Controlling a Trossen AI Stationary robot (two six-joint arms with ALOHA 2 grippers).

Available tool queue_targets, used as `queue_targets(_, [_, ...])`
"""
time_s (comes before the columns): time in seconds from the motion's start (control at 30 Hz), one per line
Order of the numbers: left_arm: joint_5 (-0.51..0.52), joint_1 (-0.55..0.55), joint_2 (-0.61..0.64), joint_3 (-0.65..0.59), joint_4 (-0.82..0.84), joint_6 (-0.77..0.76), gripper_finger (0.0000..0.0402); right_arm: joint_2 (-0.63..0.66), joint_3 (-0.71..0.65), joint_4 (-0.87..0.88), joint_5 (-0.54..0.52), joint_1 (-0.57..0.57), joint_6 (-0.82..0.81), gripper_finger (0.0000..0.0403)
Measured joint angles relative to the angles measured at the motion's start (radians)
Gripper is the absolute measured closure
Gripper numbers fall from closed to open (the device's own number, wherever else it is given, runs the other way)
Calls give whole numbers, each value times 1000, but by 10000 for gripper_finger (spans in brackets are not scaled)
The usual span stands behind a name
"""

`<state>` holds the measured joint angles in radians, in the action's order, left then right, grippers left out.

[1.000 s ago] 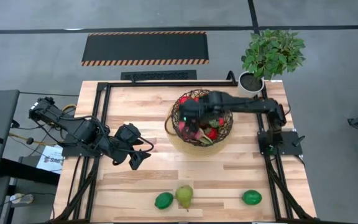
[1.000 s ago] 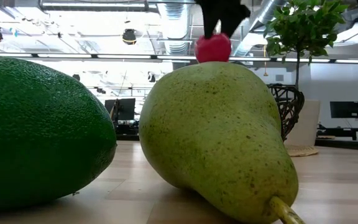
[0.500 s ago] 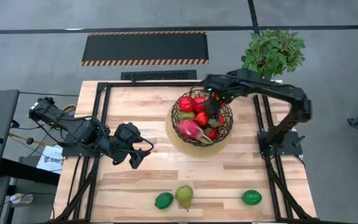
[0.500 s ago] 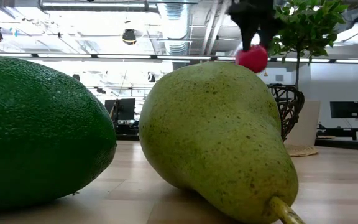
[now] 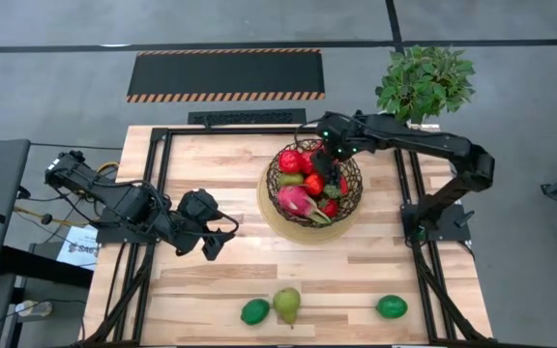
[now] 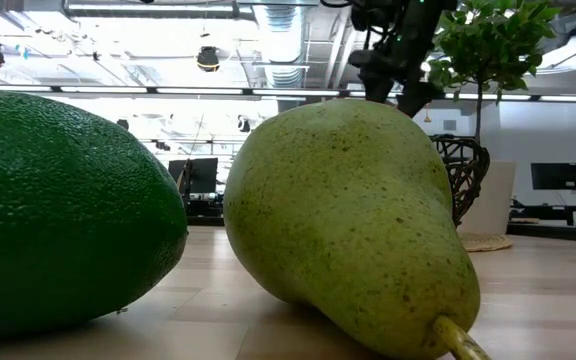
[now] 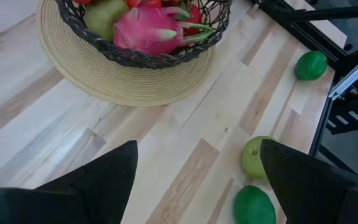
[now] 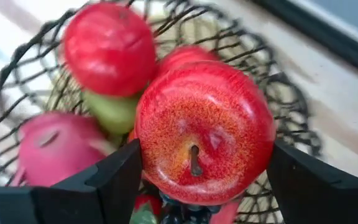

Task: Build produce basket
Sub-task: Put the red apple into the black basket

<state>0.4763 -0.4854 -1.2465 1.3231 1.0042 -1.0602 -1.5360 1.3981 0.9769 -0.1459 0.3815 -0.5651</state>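
Note:
The basket [image 5: 312, 184], a dark wire bowl on a tan disc, stands right of the table's middle. It holds red apples, a pink dragon fruit [image 5: 296, 200] and a green pear. My right gripper [image 5: 329, 159] hangs over the basket's far side, shut on a red apple [image 8: 204, 124]. My left gripper [image 5: 213, 242] waits open above the table, left of the basket, with nothing between its fingers [image 7: 104, 180]. Near the front edge lie a lime [image 5: 254, 311], a pear [image 5: 287, 305] and another lime [image 5: 391, 307]. My right gripper pinches the red apple between its two fingers, one on each side [image 8: 151, 149] of the fruit. The fingers slant down from above. The apple's stem hollow [image 8: 194, 158] faces the wrist. It hangs over the fruit in the basket; whether it touches them I cannot tell.
A potted plant [image 5: 424, 82] in a white pot [image 5: 392, 126] stands at the far right corner. Black frame rails [image 5: 158, 193] run along the table's left, right and far sides. Bare wood lies between the basket and the fruit at the front.
My right gripper has carried the red apple from over the basket's left side toward the far right of the basket, then sunk lower over it, staying shut on the apple. In the low view the apple has dropped out of sight behind the pear.

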Motion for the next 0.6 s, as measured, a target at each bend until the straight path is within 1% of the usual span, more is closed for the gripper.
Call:
queue_targets(0.13, [1,0,0,0,0,0,77,-6,0,-10,74,-37,48,92])
queue_targets(0.23, [4,0,0,0,0,-1,77,-2,0,-30,77,-87,89,92])
queue_targets(0.33, [18,0,0,0,0,-2,77,4,1,-26,67,-121,97,92])
queue_targets(0.6, [19,0,0,0,-1,-11,77,-57,1,61,65,-142,97,92])
